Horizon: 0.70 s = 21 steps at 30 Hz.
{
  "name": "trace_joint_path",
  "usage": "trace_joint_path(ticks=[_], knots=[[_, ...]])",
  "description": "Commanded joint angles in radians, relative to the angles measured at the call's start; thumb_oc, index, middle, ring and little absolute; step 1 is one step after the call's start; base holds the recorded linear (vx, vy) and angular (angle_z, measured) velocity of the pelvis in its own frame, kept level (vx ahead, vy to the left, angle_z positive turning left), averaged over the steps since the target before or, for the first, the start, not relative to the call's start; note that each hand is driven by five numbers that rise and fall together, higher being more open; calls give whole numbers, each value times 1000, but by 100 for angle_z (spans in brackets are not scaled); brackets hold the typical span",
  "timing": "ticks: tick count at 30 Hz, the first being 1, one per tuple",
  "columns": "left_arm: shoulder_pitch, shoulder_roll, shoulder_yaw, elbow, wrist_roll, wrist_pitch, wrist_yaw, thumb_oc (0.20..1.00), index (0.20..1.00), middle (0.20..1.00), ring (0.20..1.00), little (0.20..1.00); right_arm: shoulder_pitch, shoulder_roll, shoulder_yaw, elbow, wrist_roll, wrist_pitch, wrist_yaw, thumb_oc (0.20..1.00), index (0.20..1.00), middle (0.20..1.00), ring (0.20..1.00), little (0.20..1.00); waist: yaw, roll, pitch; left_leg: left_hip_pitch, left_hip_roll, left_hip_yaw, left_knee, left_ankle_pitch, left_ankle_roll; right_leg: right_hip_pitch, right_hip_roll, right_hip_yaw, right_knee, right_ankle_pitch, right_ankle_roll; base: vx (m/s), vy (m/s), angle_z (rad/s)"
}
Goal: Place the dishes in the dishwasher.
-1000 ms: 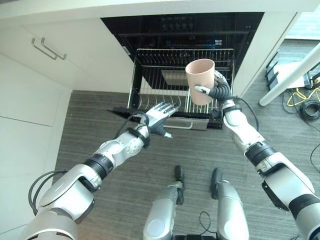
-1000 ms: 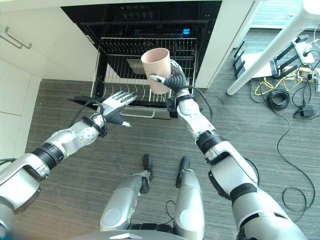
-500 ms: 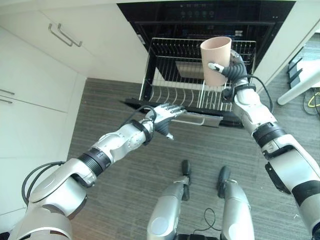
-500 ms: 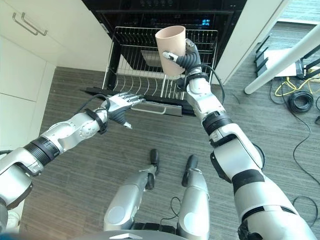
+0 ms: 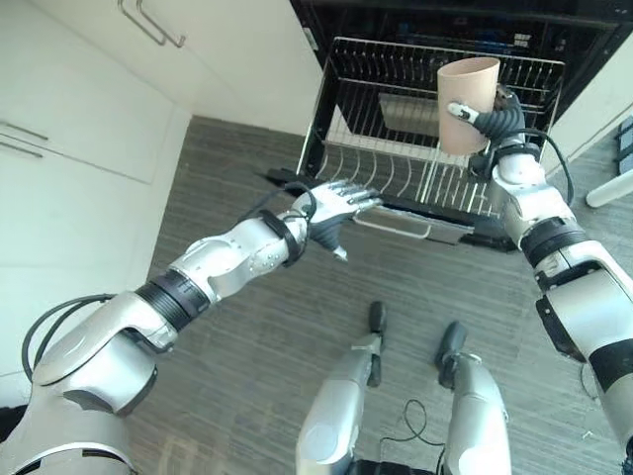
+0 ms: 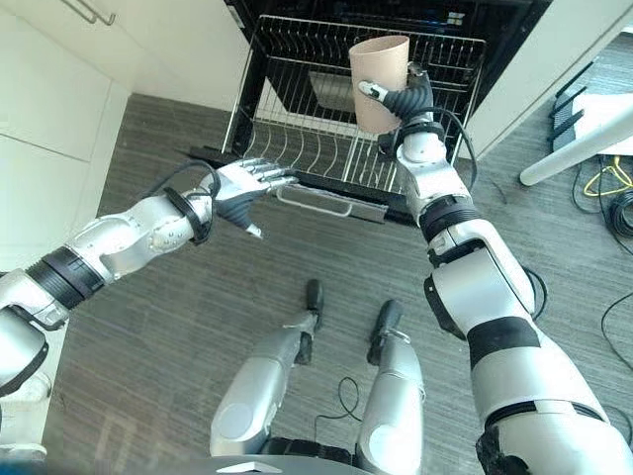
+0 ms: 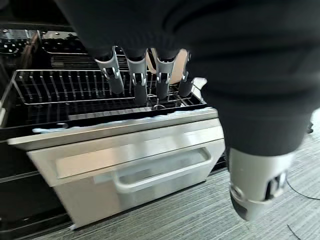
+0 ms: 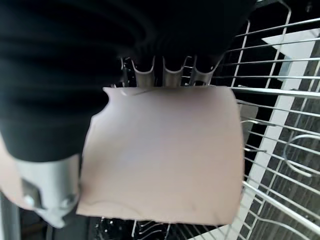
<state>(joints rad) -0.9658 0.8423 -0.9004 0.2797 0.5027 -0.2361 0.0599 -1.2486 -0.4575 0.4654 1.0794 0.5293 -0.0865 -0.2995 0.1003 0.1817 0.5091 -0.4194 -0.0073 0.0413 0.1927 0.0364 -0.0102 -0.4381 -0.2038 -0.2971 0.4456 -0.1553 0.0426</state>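
Carrying stage: dishwasher (image 5: 415, 20) open, wire rack (image 5: 396, 163) pulled out over its door. Pink cup (image 5: 463, 104) upright, held above rack, fingers of right hand (image 5: 497, 119) curled round it. Next, likely: lower cup between tines. Left hand (image 5: 331, 210) flat, fingers straight, empty, near door edge.

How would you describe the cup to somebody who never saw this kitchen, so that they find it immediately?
Find the open dishwasher and its pulled-out wire rack. Above the rack's right side, the right hand grips a cup, upright with its mouth up. It is the one plain beige thing among shiny metal wires.
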Motion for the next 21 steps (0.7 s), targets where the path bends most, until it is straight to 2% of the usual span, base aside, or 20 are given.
trace_joint_path(ticks=[1,6,13,19,21], knots=[[-84,37,21,-76,-56,-15,2,1000,1000,1000,1000,1000,-151,-36,-14,-6,47,-55,-20,200,200,200,200,200,30,22,11,-47,44,29,107,-68,-80,83,-56,1,-146,117,113,29,-64,14],[-107,52,25,-130,-52,-15,-8,1000,1000,1000,1000,1000,-173,-44,-14,34,83,-74,-29,200,200,200,200,200,51,29,11,-99,42,4,107,-54,-81,44,-47,-2,-146,125,114,14,-28,10],[-135,63,34,-171,-51,13,-12,1000,1000,1000,1000,1000,-182,-46,-19,44,91,-94,-46,200,200,200,200,200,59,40,11,-154,40,-9,107,-38,-80,-9,-41,10,-146,144,115,5,0,1],[-150,71,47,-178,-64,18,-38,1000,1000,1000,1000,1000,-160,-51,-30,47,83,-99,-97,200,200,200,200,200,58,41,11,-178,44,-5,107,-34,-81,-32,-38,17,-146,149,117,-17,-3,-1],[-145,64,50,-177,-61,24,-44,1000,1000,1000,1000,1000,-136,-49,-44,47,57,-120,-144,200,200,200,200,200,54,39,11,-175,46,-1,107,-40,-82,-29,-39,22,-146,144,122,-10,-2,-4]])
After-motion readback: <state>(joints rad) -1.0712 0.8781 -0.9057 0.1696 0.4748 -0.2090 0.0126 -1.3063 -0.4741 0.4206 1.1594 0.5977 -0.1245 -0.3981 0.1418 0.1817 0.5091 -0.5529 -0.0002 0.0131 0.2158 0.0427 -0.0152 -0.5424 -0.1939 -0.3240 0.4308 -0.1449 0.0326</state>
